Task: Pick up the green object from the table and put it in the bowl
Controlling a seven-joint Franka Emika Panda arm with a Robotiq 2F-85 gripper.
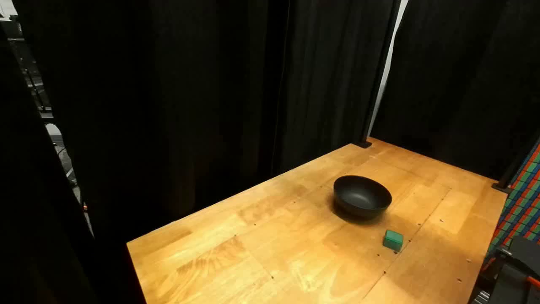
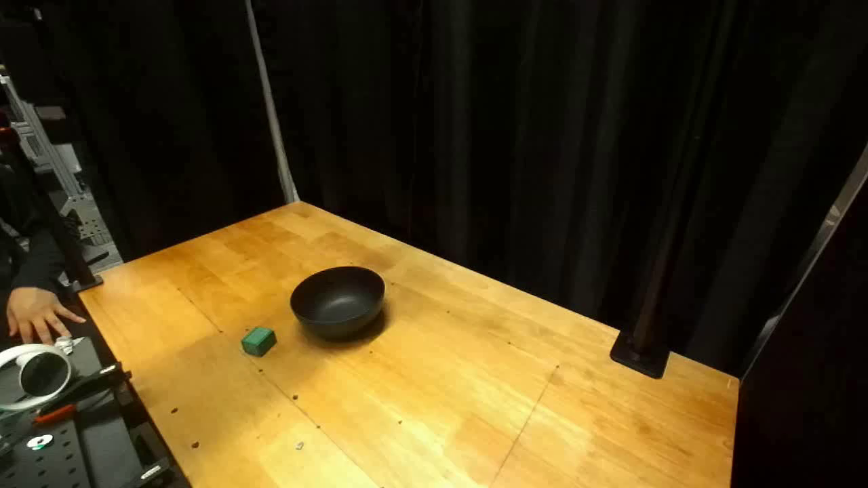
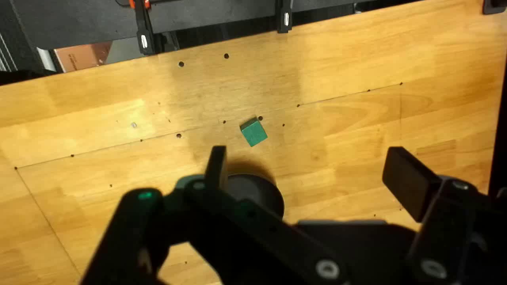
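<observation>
While the claw (image 3: 307, 158) stands spread and empty, we should centre it over the block (image 3: 255, 133) ahead of it, squared to opposite faces, before lowering.

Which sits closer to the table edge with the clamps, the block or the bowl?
The green block: the wrist view shows it between that table edge and the black bowl.

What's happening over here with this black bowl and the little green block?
A robot's gripper is meant to put the green block into the black bowl, but it is open and holds nothing yet. The block sits on the wooden table beside the bowl, not touching it. In an exterior view, a person's hand shows past the table's edge, away from both.
</observation>
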